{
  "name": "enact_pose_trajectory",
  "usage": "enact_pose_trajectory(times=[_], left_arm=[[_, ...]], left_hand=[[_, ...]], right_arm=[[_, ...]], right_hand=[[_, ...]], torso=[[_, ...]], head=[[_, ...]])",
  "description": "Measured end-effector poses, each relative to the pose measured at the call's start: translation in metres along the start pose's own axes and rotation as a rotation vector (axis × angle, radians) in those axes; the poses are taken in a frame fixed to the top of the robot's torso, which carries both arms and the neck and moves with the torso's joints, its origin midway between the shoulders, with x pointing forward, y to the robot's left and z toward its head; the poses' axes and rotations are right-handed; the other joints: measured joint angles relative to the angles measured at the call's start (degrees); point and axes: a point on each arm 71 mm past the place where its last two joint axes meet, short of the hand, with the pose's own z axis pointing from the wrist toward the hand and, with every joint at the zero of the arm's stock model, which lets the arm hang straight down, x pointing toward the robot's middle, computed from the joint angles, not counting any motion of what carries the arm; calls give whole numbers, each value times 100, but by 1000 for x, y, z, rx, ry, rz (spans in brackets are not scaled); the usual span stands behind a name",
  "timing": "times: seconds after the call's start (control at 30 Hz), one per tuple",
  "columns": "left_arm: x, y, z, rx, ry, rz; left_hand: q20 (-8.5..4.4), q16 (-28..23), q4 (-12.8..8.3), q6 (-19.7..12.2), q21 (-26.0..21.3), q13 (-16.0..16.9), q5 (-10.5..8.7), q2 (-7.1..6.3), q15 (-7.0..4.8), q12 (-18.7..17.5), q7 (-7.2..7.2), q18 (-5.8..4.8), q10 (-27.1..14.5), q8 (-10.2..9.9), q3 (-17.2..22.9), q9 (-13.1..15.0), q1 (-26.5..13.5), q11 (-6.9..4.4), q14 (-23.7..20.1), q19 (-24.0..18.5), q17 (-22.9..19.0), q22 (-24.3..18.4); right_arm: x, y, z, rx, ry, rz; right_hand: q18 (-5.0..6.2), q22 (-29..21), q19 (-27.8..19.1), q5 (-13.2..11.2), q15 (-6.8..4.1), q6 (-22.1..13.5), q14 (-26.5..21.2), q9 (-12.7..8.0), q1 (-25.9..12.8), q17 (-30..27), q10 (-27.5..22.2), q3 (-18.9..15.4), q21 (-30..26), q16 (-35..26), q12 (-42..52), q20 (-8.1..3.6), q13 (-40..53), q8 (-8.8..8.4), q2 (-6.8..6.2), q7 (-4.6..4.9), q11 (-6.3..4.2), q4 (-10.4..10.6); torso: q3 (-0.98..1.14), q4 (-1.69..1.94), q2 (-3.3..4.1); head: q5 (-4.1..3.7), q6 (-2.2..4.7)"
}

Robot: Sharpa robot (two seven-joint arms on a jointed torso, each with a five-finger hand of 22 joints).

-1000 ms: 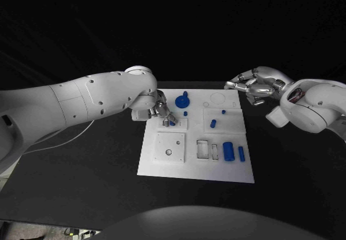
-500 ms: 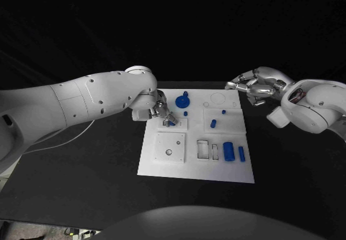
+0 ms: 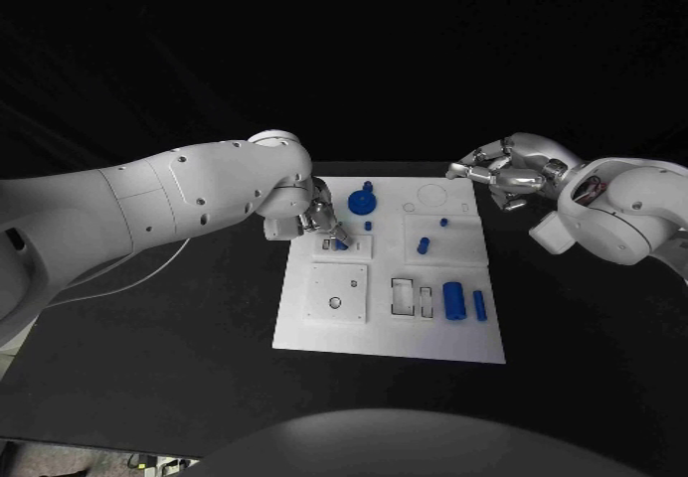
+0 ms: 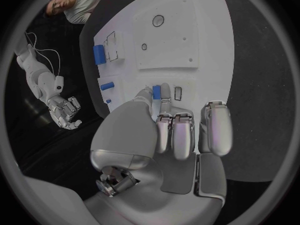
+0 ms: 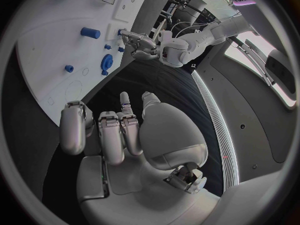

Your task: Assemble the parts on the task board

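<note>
- The left robot hand (image 3: 318, 225) was down over the upper left part of the white board (image 3: 330, 336), pinching a small blue peg (image 4: 156, 91) between thumb and fingertip, its other fingers curled beside it. I judged the light pinch suited lowering so small a piece upright into a seat in the small oblong plate beneath it.
- The right robot hand (image 3: 502, 171) hung in the air just off the board's far right corner, fingers curled in and carrying nothing, well apart from the pieces. That looked like a waiting pose, kept clear of the left arm's work.
- A blue disc with a knob (image 3: 363, 202) stood near the board's far edge, just beside the left hand. Another short peg (image 3: 425, 243) sat in the right-hand plate, and a thick blue cylinder (image 3: 453, 300) with a thin blue rod (image 3: 480, 305) lay side by side near the board's right edge, probably still awaiting their places.
- The square plate with a round hole (image 3: 338, 293) and the two narrow slots (image 3: 412, 297) appeared unfilled.
- The board lay flat in the middle of the black worktop (image 3: 172, 348); the room around it was dark.
</note>
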Motion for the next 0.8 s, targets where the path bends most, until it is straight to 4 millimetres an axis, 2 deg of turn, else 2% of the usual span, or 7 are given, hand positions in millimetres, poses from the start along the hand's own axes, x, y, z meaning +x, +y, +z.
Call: enact_pose_trajectory(times=[0.2, 0.6, 0.7, 0.8], left_arm=[[0, -1, 0, 0, -4, -5], [-1, -3, 1, -5, -6, -8], [-1, -3, 2, -6, -6, -8], [-1, -3, 2, -5, -6, -8]], left_hand=[[0, 0, -4, 24, 0, 0, -244, 0, 0, 0, -19, 1, 0, 28, 4, 35, 0, 0, 0, 0, 0, 0], [-22, 0, 51, 74, 0, 1, -442, 0, 0, 0, -33, 0, 20, 45, -52, 64, 0, -20, 0, 22, 0, 5], [-44, 0, 52, 193, 0, 0, -522, -1, -29, 0, -66, 1, -5, 132, -52, 101, -1, -58, 13, 44, 0, 4], [-82, 0, -3, 352, 0, 1, -571, 9, -85, 0, -146, 0, 10, 339, -50, 278, 9, -117, 18, 65, -1, 4]], right_arm=[[1, -2, 0, 3, 2, 2], [2, -3, 1, 6, 3, 2], [2, -3, 1, 6, 3, 3], [2, -3, 1, 7, 3, 3]], right_hand=[[0, 0, 0, 0, 0, 0, 0, 5, 0, 0, 0, 0, 0, 0, 0, 0, 0, 0, 0, 0, 0, 0], [0, -1, 0, 0, 0, 0, 0, 4, -1, -1, -1, 0, -35, 0, 2, 0, 0, 0, -1, 0, 1, 0], [0, -1, 0, 0, 0, 0, 0, 4, -1, -1, -8, 0, -35, 0, 3, 0, 0, 0, -1, 0, 8, 0], [-1, -1, 0, 0, 0, 0, 0, 4, -1, -1, 3, 0, -35, 0, 4, 0, 0, 0, -1, 0, -3, 0]], torso=[[1, 2, 1], [-1, 3, 0], [-1, 3, 0], [-1, 3, 0]], head=[[3, 0], [19, 0], [21, 0], [21, 0]])
